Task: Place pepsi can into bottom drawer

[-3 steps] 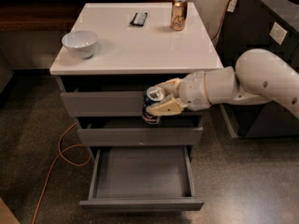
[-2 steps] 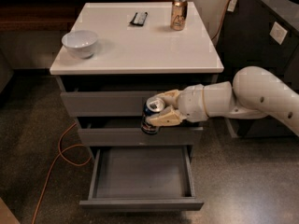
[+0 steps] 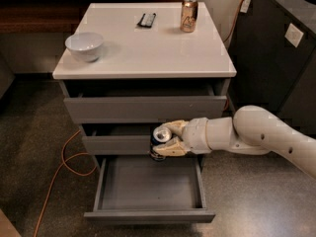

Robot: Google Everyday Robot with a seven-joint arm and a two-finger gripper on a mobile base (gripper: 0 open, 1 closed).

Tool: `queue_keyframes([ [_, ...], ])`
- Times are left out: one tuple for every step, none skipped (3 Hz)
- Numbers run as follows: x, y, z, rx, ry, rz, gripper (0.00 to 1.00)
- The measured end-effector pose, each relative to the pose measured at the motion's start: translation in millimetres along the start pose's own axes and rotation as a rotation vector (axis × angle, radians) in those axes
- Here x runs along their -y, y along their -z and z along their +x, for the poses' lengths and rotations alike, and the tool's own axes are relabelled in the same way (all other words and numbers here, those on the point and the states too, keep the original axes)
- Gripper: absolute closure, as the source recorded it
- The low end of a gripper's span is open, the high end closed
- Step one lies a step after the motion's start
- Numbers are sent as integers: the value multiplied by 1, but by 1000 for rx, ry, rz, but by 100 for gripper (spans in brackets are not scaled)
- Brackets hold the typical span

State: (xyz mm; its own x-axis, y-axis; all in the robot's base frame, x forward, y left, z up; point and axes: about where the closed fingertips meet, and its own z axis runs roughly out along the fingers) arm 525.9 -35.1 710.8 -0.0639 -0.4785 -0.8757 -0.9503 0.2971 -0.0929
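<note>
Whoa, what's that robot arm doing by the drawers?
The robot's hand is gripping the pepsi can, holding it in front of the middle drawer, just above the back of the open bottom drawer. The can is not in that drawer yet, and the drawer looks empty. On the cabinet top sit a white bowl, a gold can and a small dark object.

Soft overhead light sheens the white worktop [image 3: 148,53]; the bowl [image 3: 84,45] casts its shadow toward 3 o'clock. The gripper [image 3: 165,141], clasping the pepsi can [image 3: 161,135] at centre, is evenly lit; the floor [image 3: 29,147] lies dim.
</note>
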Motion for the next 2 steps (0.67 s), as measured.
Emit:
queue_keyframes([
  [0,0,0,0,0,0,100],
  [1,-8,12,-29,11,16,100],
])
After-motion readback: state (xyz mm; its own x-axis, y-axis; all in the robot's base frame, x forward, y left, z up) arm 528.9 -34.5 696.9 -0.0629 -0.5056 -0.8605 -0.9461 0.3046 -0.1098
